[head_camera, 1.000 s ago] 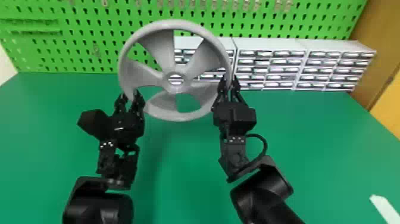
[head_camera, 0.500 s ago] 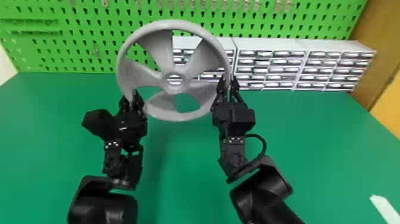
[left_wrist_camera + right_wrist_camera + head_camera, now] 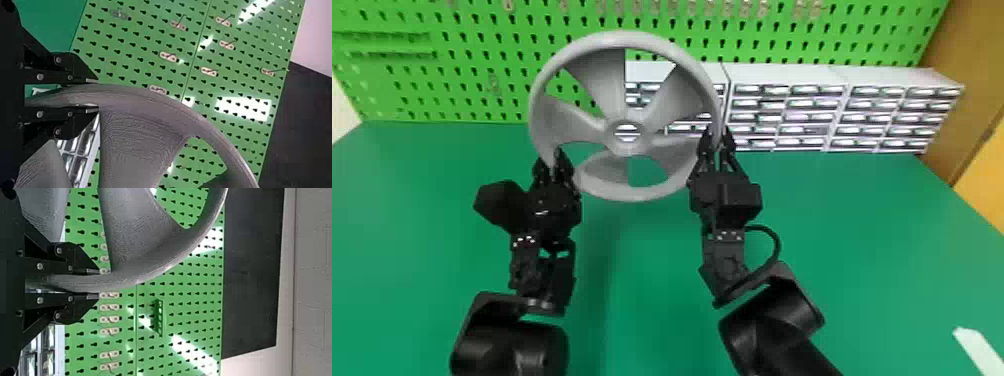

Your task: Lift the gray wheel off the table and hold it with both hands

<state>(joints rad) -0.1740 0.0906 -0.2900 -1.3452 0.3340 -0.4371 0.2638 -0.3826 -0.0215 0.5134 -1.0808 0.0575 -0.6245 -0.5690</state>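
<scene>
Gray wheel [image 3: 644, 135] raised above worktop [image 3: 652, 260]; left end effector [image 3: 549, 156], right end effector [image 3: 717, 131] closed snugly on opposite sides; best hold both level, without twisting.

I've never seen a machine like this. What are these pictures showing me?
This is a robot with two black arms. One picture comes from its head, looking forward and down. The other two come from its wrists and are turned on their side. Each arm ends in a two-fingered pincer. The left pincer and right pincer grip opposite sides of the gray wheel, which is held upright and seems clear of the green table. At the table's far edge stand small drawers, with a green board full of holes behind.
</scene>
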